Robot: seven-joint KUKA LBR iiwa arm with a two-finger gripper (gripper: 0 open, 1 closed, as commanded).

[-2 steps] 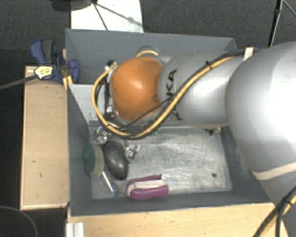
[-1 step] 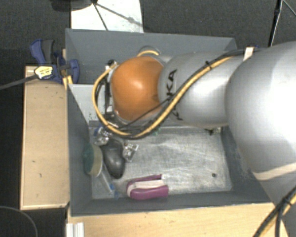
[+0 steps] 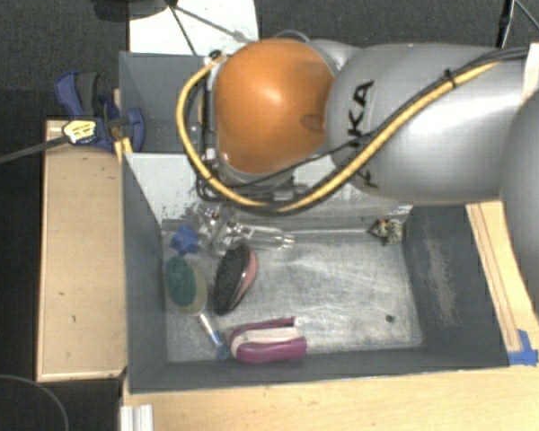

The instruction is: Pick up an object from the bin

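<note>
At the bin's far left corner: the gripper (image 3: 217, 226) hangs low, its metal parts showing just beneath the orange cover, close to the far wall and near the left wall.
Arm: the silver arm (image 3: 431, 124) comes in from the right of the view, lies across the far half of the bin (image 3: 449, 277) and bends down at the wrist, so that the gripper points at the bin's floor.
Wrist: a rounded orange cover (image 3: 269, 106) sits over it, turned toward the camera and hiding most of the gripper; a yellow cable (image 3: 377, 137) and black ones loop round the cover and run back along the arm.
Gripper state: whether it is apart or together cannot be told from this view.
Nearest on the left: a small blue piece (image 3: 184, 239) lies just beside the gripper, toward the left wall.
Nearest on the right: a clear glassy thing (image 3: 265, 237) lies just beside the gripper, along the foot of the far wall; whether it touches the gripper cannot be told.
In front of the gripper: a dark oval thing (image 3: 234, 277), black with a pinkish side, lies tilted on the floor near the gripper, on the camera's side of it.
By the left wall: a round green pad (image 3: 184, 281) lies just beside the dark oval thing, on its left.
Along the near wall: a purple and white thing (image 3: 268, 344) lies lengthwise with a thin blue stick (image 3: 210, 330) at its left end, both well apart from the gripper.
At the far wall, right of the gripper: a small brass-coloured piece (image 3: 386, 230) lies under the arm.
</note>
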